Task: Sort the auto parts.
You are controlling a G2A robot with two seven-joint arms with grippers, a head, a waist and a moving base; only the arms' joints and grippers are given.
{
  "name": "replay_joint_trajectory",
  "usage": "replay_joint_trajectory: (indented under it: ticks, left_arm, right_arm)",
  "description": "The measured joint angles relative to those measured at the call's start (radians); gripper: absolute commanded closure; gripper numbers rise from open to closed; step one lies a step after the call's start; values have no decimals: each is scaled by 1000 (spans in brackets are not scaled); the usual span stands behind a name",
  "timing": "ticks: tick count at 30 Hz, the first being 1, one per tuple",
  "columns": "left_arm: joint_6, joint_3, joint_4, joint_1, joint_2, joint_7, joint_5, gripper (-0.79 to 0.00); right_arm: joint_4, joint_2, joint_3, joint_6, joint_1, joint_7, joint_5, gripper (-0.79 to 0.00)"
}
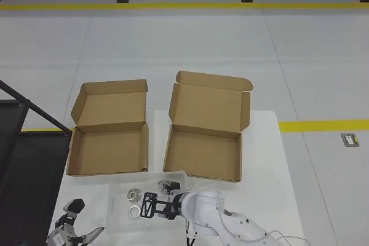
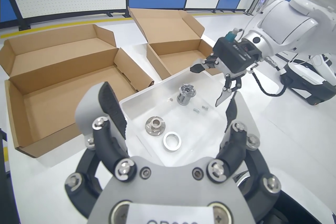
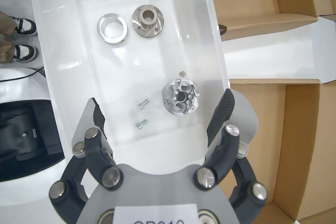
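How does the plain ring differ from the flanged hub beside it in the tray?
The plain ring is a bare band with a wide hole; the flanged hub is a disc with a raised collar and a narrow bore. The ring looks brighter, the hub duller and slightly wider. Both are metal, lying flat side by side in the white tray.

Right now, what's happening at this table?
No part is sorted yet. The right pincer hangs open over the translucent white plastic tray, just above the toothed metal hub. A plain silver ring, a flanged metal disc and two small screws also lie in the tray. The left pincer is open beside the tray, holding nothing. Both open brown cardboard boxes hold no parts.
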Motion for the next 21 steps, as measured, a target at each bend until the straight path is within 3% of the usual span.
replay_joint_trajectory:
  ticks: [6,19,20,21]
  left_arm:
    - [5,0,1,0,0,-3,-6,-785]
    - [5,0,1,0,0,-3,-5,-785]
    - [5,0,1,0,0,-3,-5,-785]
    - [5,0,1,0,0,-3,-5,-785]
  right_arm:
    - [109,-42,-34,50,50,31,14,-785]
    - [289,-103,-41,33,125,5,85,-785]
    - [299,-107,-42,30,129,5,88,-776]
    - [308,-110,-43,28,133,4,90,-711]
